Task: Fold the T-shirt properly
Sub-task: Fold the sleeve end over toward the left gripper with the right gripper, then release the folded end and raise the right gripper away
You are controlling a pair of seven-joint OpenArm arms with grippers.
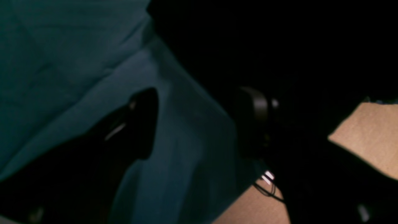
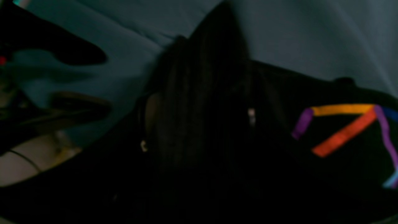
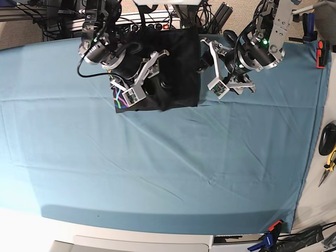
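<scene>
Black fingers of the left gripper [image 1: 199, 124] are standing wide apart in the left wrist view, holding nothing, with the teal cloth [image 1: 77, 56] lying between them and the T-shirt [image 1: 264, 46] showing dark past them. Through the right wrist view, blurred black fabric with rainbow lines is filling the frame, hiding the right gripper's jaws, so I cannot tell their state. From the base view, the T-shirt [image 3: 176, 65] is lying folded at the table's far edge between both arms, the right gripper [image 3: 152, 65] hovering above it.
</scene>
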